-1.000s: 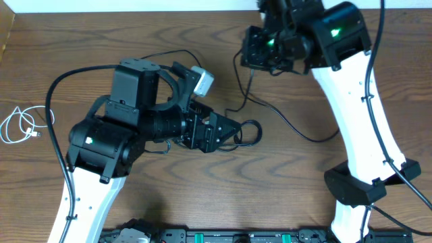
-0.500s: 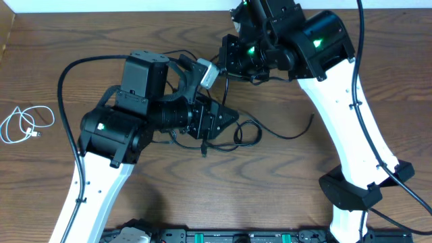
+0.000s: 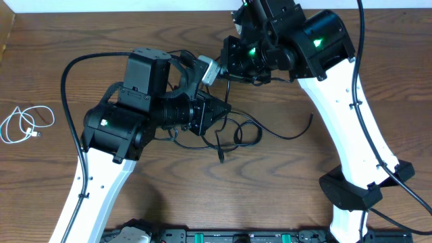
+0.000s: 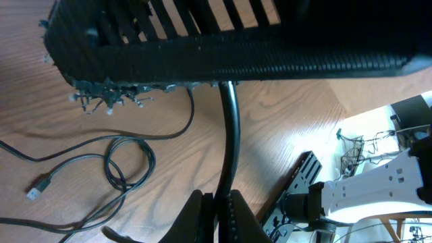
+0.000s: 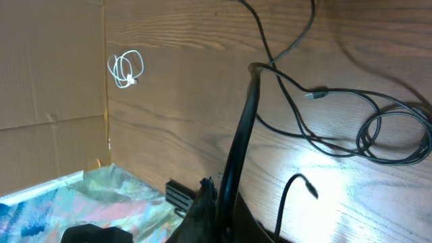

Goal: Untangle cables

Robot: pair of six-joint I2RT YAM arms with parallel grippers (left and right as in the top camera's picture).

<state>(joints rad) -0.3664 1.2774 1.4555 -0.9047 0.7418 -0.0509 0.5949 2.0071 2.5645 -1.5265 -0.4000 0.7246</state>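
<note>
Near the left edge of the desk lies the white cable, coiled in small loose loops and well apart from everything else.

Toward the middle of the desk, the left claw is clenched on a black cable. The cable rises straight from between its closed fingertips to a dark slatted body that fills the top of the left wrist view. Just beside and below this claw, the loose black cables lie in overlapping loops on the wood. One plug end points toward the near edge, and another strand trails off toward the right, ending at a free tip.

Closer to the far edge, just right of the left claw, the right claw is also clenched, gripping a stretch of black cable. This stretch runs up from its fingers to a sharp bend and then on across the desk. Whether both claws hold the same cable cannot be told.
</note>
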